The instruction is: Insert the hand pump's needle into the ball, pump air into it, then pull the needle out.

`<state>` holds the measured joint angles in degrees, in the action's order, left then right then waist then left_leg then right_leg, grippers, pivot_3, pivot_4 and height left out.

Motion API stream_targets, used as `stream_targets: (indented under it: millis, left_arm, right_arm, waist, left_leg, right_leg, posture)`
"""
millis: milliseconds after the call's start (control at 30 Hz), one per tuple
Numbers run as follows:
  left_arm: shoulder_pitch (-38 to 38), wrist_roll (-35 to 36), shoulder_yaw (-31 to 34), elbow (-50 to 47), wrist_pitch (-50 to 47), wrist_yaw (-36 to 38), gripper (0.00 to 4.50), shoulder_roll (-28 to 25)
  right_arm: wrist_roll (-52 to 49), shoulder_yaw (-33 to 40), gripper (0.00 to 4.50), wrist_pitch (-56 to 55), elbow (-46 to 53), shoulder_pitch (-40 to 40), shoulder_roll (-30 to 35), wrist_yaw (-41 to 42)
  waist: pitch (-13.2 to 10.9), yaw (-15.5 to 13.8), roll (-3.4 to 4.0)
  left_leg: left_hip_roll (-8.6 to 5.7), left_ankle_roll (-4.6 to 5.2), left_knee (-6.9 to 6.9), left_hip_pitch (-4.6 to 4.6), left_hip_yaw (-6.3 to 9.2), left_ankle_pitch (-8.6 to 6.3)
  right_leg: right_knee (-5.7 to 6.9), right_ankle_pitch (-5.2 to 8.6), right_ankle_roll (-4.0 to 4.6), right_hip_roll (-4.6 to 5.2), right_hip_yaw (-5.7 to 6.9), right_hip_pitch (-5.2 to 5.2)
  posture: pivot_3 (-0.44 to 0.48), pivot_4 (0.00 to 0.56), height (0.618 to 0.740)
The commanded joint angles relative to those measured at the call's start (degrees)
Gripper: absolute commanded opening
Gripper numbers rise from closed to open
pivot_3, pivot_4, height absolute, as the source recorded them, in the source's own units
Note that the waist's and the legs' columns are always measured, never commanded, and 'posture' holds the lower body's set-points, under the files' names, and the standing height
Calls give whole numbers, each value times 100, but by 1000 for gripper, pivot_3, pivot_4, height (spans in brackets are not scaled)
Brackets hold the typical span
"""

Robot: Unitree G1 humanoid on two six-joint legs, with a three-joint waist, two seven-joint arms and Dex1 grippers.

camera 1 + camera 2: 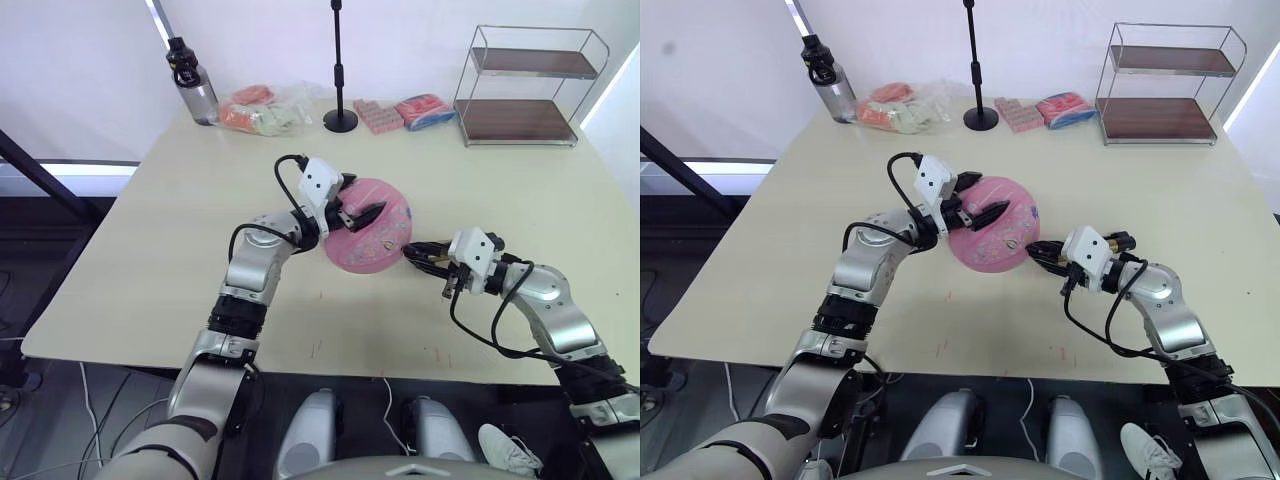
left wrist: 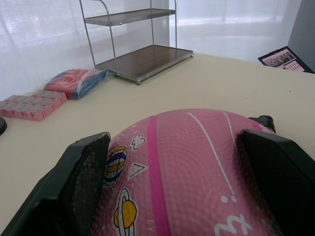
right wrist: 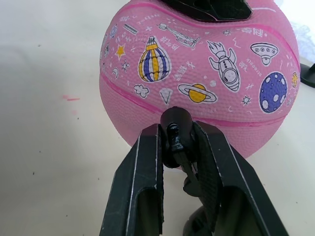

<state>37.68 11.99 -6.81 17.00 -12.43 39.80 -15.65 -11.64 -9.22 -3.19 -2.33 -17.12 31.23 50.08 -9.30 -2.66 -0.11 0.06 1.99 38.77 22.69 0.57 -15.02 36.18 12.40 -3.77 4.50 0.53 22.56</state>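
The pink ball [image 1: 378,243], printed with rockets and planets, rests near the middle of the cream table [image 1: 160,220]. My left gripper [image 1: 358,213] reaches over its top, its two fingers [image 2: 83,172] pressed against opposite sides of the ball [image 2: 187,167]. From the right, my right gripper [image 3: 176,132] is shut on the small black fitting [image 3: 174,129] at the end of the hand pump. That fitting sits against the ball's side [image 3: 197,73]. The needle itself is hidden. I can partly make out the pump's cylinder.
Along the table's far edge stand a dark bottle [image 1: 195,85], a plastic bag of snacks [image 1: 262,108], a black pole stand [image 1: 340,75], pink and red packets [image 1: 400,112] and a two-tier wire shelf [image 1: 530,85].
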Motion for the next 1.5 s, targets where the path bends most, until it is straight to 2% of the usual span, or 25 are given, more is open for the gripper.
stream_targets:
  millis: [33,200,333,500,833,1033,1100,1367,1500]
  left_arm:
    - [-391,-441,-89,969,-313,-316,4500,-127]
    - [-370,-445,-122,1089,-268,-334,4500,-140]
    - [-365,-447,-142,1136,-210,-295,4500,-134]
    - [-334,-383,-94,1022,-129,-234,4500,-74]
    - [-75,-23,155,137,251,194,4500,-59]
    - [133,217,325,-488,245,451,4500,-137]
    - [167,373,400,-732,169,530,4500,-165]
    - [158,1112,749,-1727,-364,1009,4500,-611]
    - [-222,1656,903,-2318,-785,1712,4500,-1248]
  right_arm:
    - [137,485,422,-623,263,124,443,108]
    - [203,546,422,-892,226,189,617,48]
    - [111,689,422,-948,233,319,702,106]
    - [139,733,422,-969,65,445,678,128]
    - [794,566,422,-1433,-690,391,361,-358]
    - [912,554,422,-1722,-977,233,258,-423]
    - [895,582,422,-1796,-1057,177,250,-420]
    - [747,671,422,-1927,-1228,147,240,-412]
    - [682,683,422,-1944,-1323,150,250,-385]
  waist:
    - [2,-7,3]
    - [26,27,10]
    - [65,164,-2]
    - [110,183,17]
    - [94,182,-3]
    - [62,183,-37]
    - [50,184,-39]
    - [3,199,-36]
    - [-11,219,-34]
  left_leg:
    - [-1,0,0,0,1,0]
    - [-10,2,0,-2,12,0]
    - [14,2,-8,-95,5,-1]
    - [30,1,-14,-107,14,-1]
    - [27,1,-23,-93,7,-1]
    - [24,1,-29,-46,5,-1]
    - [24,0,-28,1,5,0]
    - [25,-1,-43,19,0,0]
    - [26,-1,-44,19,-7,0]
  right_leg:
    - [-1,0,-1,0,0,-1]
    - [-10,3,-6,-1,-2,-13]
    - [-24,34,-5,-20,-8,-95]
    - [-24,34,-4,-33,-16,-98]
    - [-26,27,7,-34,-33,-76]
    - [-28,13,16,-34,-39,-27]
    - [-27,0,3,-34,-42,22]
    - [-31,0,3,-36,-47,48]
    - [-29,0,2,-38,-55,50]
  posture:
    - [0,150,740]
    - [0,150,740]
    - [0,150,740]
    - [0,150,740]
    - [0,150,740]
    - [0,150,740]
    - [0,150,740]
    - [0,150,740]
    - [0,150,740]
